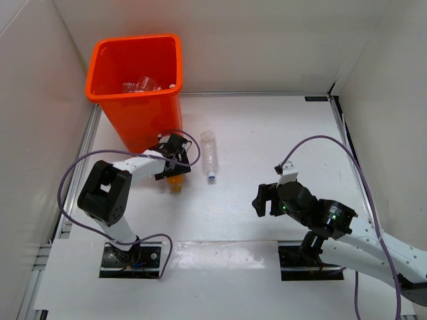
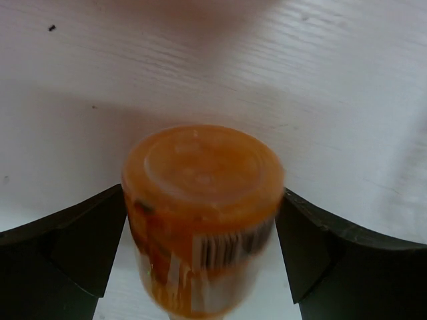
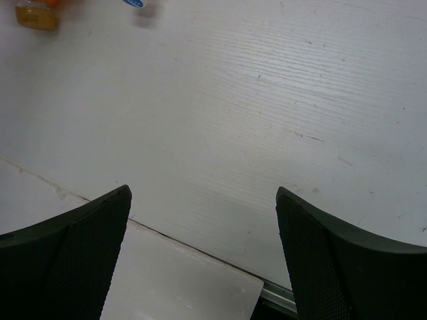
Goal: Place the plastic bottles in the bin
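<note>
The orange bin (image 1: 137, 100) stands at the back left with a few clear bottles (image 1: 143, 85) inside. My left gripper (image 1: 175, 159) is just in front of the bin, open around the bottle with orange liquid (image 1: 175, 181). In the left wrist view both fingers are at the sides of that bottle (image 2: 203, 173), its base towards the camera and my left gripper (image 2: 203, 227) around it. A clear bottle (image 1: 209, 155) lies on the table to the right of it. My right gripper (image 1: 265, 200) is open and empty over the table, also seen in its wrist view (image 3: 203, 200).
White walls enclose the table on three sides. A raised white board (image 1: 220, 257) covers the near edge between the arm bases; its corner shows in the right wrist view (image 3: 187, 280). The orange bottle (image 3: 37, 13) shows far off there.
</note>
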### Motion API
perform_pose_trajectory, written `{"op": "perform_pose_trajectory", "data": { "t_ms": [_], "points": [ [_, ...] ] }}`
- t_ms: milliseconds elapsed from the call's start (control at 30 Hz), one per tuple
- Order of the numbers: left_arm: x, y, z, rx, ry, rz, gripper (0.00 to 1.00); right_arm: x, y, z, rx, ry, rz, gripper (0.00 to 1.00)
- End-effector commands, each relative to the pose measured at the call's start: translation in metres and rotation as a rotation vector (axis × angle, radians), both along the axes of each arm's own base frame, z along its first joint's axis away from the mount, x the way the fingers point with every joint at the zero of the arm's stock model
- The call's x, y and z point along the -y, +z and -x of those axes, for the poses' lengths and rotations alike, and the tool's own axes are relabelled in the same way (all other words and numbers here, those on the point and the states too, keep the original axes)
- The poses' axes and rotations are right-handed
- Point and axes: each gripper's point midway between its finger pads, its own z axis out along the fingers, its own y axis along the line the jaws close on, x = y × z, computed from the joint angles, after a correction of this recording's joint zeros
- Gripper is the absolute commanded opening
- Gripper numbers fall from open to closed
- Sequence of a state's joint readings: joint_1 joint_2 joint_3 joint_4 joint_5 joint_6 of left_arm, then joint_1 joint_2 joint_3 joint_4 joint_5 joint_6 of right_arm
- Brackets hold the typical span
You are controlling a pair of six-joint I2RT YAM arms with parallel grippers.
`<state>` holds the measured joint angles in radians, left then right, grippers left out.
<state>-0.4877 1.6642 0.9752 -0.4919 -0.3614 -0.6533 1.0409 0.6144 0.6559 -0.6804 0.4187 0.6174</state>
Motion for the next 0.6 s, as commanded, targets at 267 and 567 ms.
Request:
{"op": "perform_pose_trajectory", "data": {
  "t_ms": [267,567],
  "points": [
    [0.015,-0.006,0.001,-0.021,0.014,0.145,0.72,-0.002,0.001,-0.001,0.018,0.003,-0.015,0.90],
    [0.030,0.090,0.029,0.202,-0.106,-0.005,0.55,-0.003,0.001,-0.002,0.011,0.000,-0.020,0.90]
  ]
}}
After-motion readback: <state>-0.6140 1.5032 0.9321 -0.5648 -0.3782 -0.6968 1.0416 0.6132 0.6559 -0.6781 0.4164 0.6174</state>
